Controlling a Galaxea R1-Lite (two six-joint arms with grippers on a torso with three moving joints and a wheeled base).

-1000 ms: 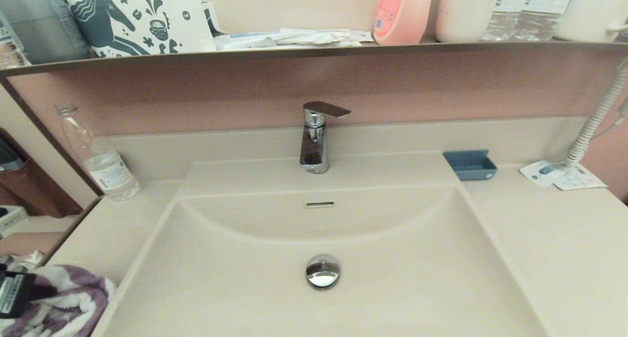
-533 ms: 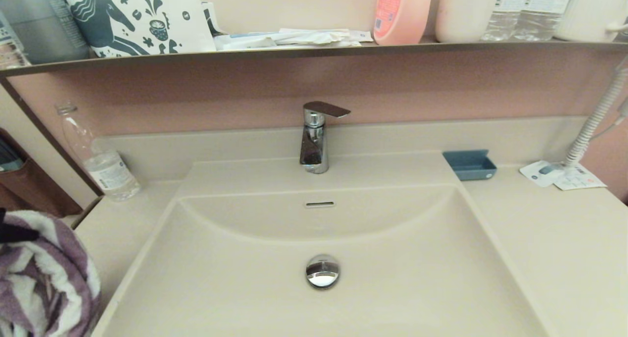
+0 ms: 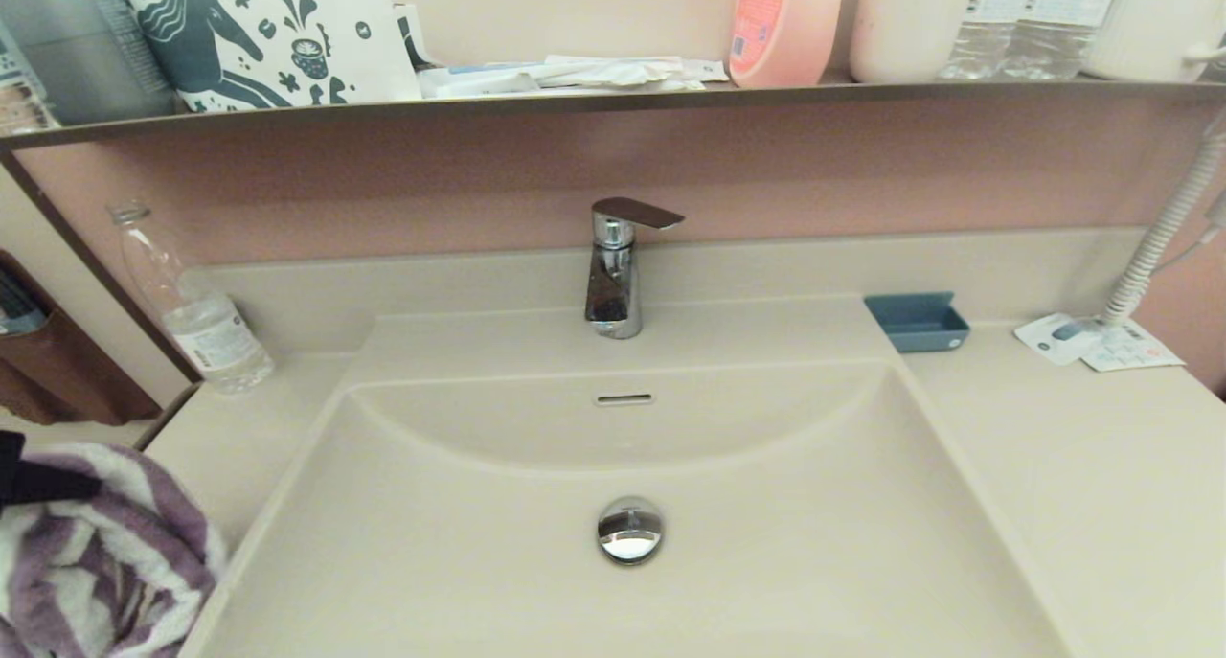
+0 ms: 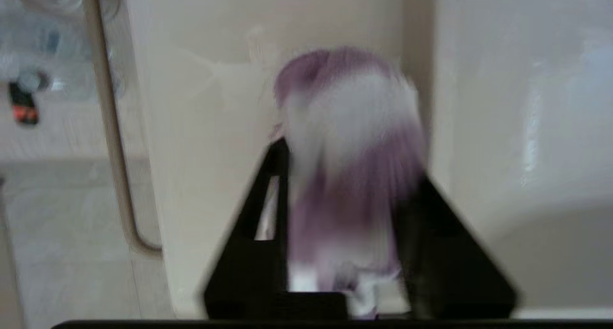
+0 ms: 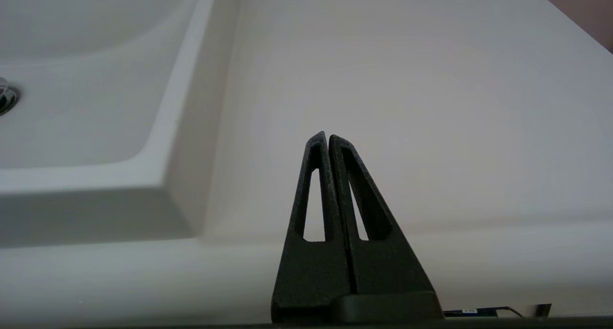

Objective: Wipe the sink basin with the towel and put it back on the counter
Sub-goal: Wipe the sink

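The purple-and-white striped towel [image 3: 105, 553] hangs bunched at the near left, over the counter's left strip [image 3: 220, 428] beside the sink basin [image 3: 785, 553]. My left gripper [image 3: 38, 481] is shut on the towel; in the left wrist view the cloth [image 4: 349, 128] fills the gap between the black fingers [image 4: 268, 199] of that gripper [image 4: 350, 162]. The basin holds a chrome drain plug [image 3: 630, 530] and an overflow slot [image 3: 624, 399]. My right gripper [image 5: 328, 136] is shut and empty, low over the counter [image 5: 431, 104] to the right of the basin. It is out of the head view.
A chrome faucet [image 3: 618, 270] stands behind the basin. A clear plastic bottle [image 3: 196, 313] is at the back left. A blue soap dish [image 3: 918, 321], leaflets [image 3: 1092, 342] and a coiled cord [image 3: 1164, 232] sit at the back right. A cluttered shelf [image 3: 613, 98] runs above.
The left gripper lifted the towel off the near-left counter, then let it sink a little and shifted it slightly right toward the basin edge. Nothing else moved.
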